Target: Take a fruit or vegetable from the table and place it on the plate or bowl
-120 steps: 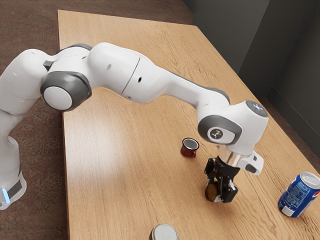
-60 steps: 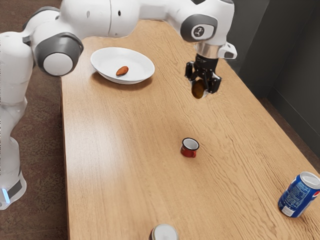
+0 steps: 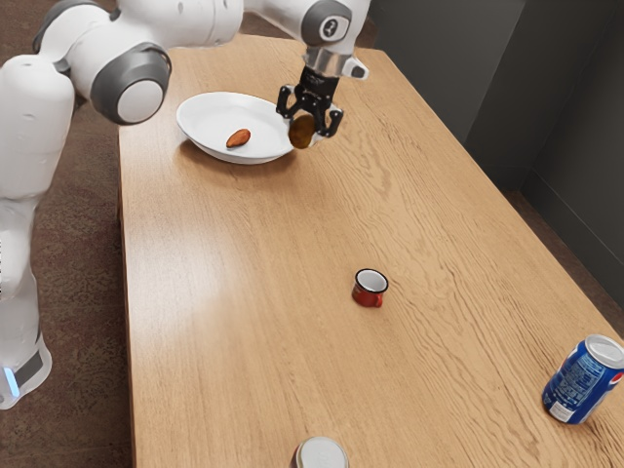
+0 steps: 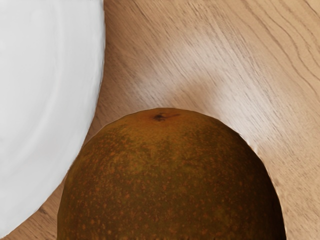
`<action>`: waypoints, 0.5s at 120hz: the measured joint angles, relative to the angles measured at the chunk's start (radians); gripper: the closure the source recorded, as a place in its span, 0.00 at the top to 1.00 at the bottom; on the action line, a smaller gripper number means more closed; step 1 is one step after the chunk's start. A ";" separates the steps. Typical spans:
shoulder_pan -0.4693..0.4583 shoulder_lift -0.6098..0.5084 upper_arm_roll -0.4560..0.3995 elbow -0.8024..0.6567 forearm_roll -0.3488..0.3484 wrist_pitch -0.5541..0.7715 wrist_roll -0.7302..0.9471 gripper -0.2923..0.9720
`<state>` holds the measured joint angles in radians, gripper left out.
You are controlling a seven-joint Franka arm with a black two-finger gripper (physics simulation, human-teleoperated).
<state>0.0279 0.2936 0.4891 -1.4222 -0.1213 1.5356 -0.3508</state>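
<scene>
Fingers: your gripper pinches the brown fruit from two sides.
Fruit: held in the air just beside the plate's rim, mostly over bare table.
Plate: near the table's far corner on the arm's side, with a small orange piece inside.

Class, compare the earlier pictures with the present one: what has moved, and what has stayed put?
The tool, shut on the brown fruit, has carried it from near the red cup toward the exterior view's upper left, to the rim of the white plate. The cup, blue can and orange piece on the plate stayed put.
</scene>
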 joint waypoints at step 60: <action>0.202 0.003 0.000 -0.015 0.050 0.005 0.044 0.42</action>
<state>0.2299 0.2964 0.4891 -1.4374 -0.0717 1.5404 -0.3065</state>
